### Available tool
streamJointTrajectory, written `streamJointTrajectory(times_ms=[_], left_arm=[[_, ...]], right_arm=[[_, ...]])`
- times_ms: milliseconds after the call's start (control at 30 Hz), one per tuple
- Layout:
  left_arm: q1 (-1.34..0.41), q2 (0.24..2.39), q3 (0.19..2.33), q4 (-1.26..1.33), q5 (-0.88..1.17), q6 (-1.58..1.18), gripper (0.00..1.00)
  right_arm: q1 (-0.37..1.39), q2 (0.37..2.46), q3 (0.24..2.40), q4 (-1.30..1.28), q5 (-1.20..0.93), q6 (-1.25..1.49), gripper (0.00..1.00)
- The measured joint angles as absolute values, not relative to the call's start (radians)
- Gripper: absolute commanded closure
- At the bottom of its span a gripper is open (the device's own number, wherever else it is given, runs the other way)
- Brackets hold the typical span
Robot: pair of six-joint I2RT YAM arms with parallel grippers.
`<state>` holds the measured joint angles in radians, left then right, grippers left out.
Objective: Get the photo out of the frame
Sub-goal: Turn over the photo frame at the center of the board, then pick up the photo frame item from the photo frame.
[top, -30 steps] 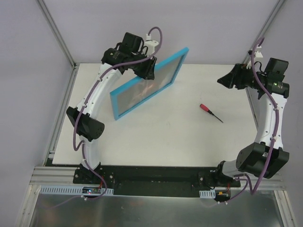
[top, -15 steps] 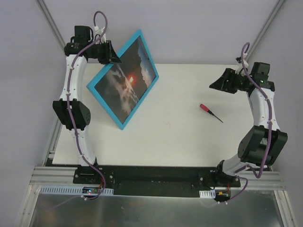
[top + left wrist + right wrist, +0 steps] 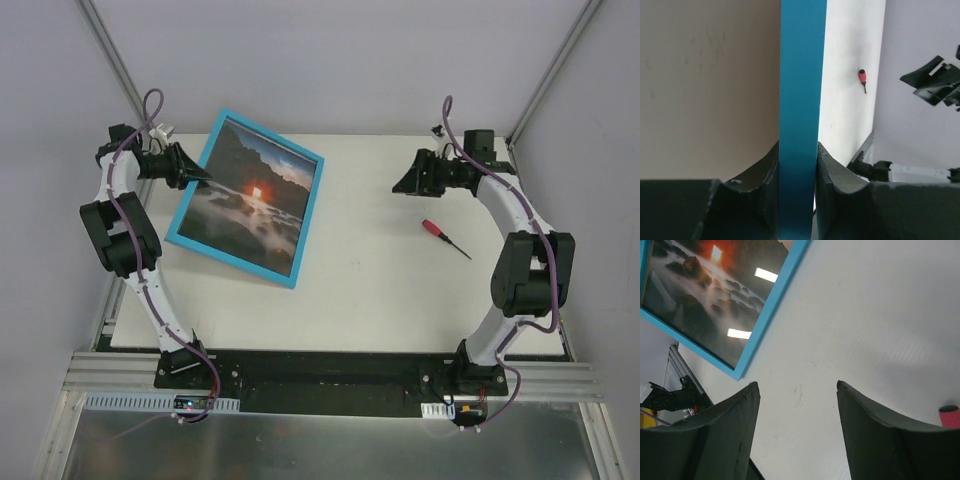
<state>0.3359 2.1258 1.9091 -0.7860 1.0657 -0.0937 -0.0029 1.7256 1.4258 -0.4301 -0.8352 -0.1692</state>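
Note:
The light-blue frame [image 3: 232, 262] hangs over the left part of the table, its front turned up toward the top camera. The photo [image 3: 255, 195], dark rocks with an orange glow, sits inside it. My left gripper [image 3: 200, 177] is shut on the frame's left edge. In the left wrist view the blue edge [image 3: 797, 90] runs up between both fingers [image 3: 767, 170] of that gripper [image 3: 797, 150], with the brown backing [image 3: 710, 85] to its left. My right gripper [image 3: 400, 183] hovers open at the back right, pointing left. In its wrist view the gripper [image 3: 797, 385] holds nothing, and the frame's corner [image 3: 771, 312] and photo [image 3: 700, 295] lie beyond.
A red-handled screwdriver [image 3: 440, 234] lies on the white table [image 3: 380, 290] right of centre, just below my right gripper. It also shows in the left wrist view [image 3: 862, 77], and its handle [image 3: 950, 416] in the right wrist view. Grey walls enclose the table on three sides.
My left arm has swung out to the left with the frame, turning it from edge-on to photo side up. My right arm has reached left toward the table's back centre.

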Motion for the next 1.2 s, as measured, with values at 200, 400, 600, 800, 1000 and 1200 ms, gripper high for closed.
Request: streamJointTrajectory(times_ms=[200,400,600,800,1000,1200], left_arm=[[0.424,2.109,1.680,-0.704,1.122,-0.033,0.91],[0.466,2.038,1.564,-0.665,1.069,0.024,0.88],[0.464,1.930,1.461,-0.614,0.882,0.040,0.83],[0.465,1.867,1.384,-0.562,0.692,0.051,0.82],[0.465,1.864,1.350,-0.531,0.540,0.071,0.79],[0.464,1.860,1.333,-0.512,0.469,0.090,0.78]], right_arm=[[0.162,1.843,1.446,-0.336,-0.815,-0.102,0.37],[0.305,1.983,1.523,-0.253,-0.772,0.003,0.40],[0.422,2.131,1.626,-0.198,-0.673,0.134,0.40],[0.517,2.243,1.721,-0.190,-0.596,0.224,0.41],[0.575,2.329,1.788,-0.180,-0.579,0.292,0.43],[0.587,2.357,1.829,-0.164,-0.580,0.354,0.43]])
